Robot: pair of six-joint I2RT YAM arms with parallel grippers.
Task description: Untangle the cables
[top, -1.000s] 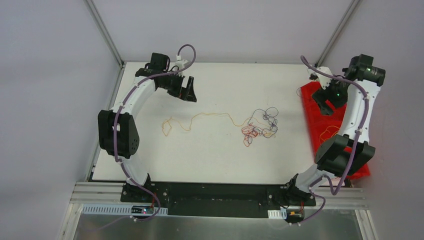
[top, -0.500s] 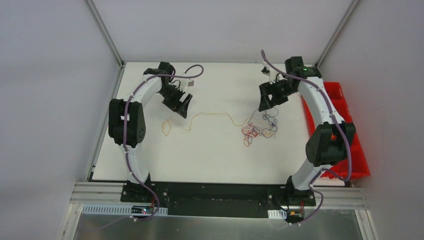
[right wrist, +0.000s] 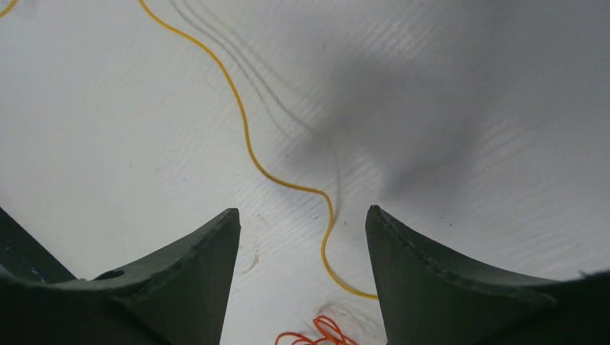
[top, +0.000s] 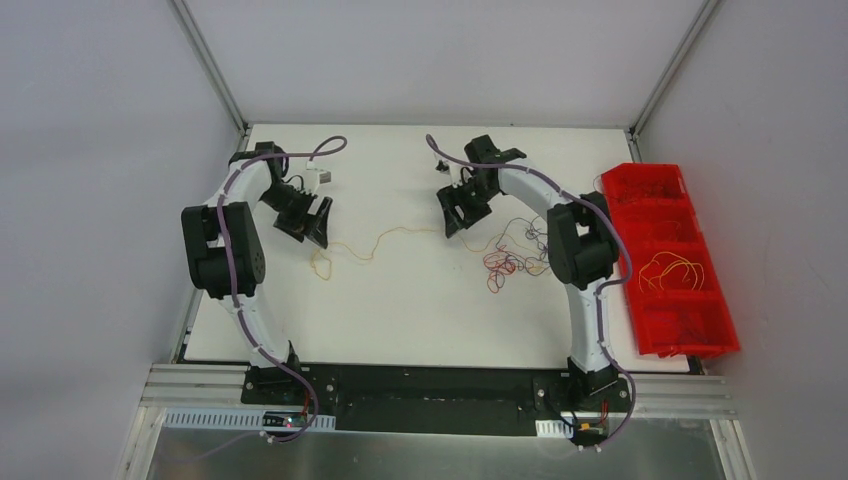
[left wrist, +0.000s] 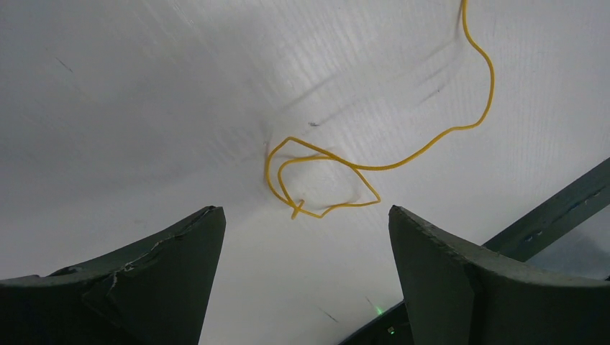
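A long yellow cable [top: 398,233] lies across the white table. Its left end curls into a loop [top: 321,264]. Its right end runs into a tangle [top: 512,258] of red, orange and dark cables. My left gripper [top: 310,228] is open and empty just above the looped end. In the left wrist view the loop [left wrist: 316,180] lies just ahead of the open gripper [left wrist: 305,210]. My right gripper [top: 455,222] is open and empty over the yellow strand, left of the tangle. In the right wrist view the strand [right wrist: 244,129] runs between the fingers of the gripper [right wrist: 302,210]. An orange curl [right wrist: 320,334] shows at the bottom edge.
A red compartment bin [top: 690,330] stands at the table's right edge, with a yellow cable [top: 668,268] in its middle section. The right arm's links [top: 580,250] stand right beside the tangle. Metal frame posts rise at the back corners.
My right arm has swung from over the red bin to the middle of the table. My left gripper has moved down and left to the looped end. Both stay open.
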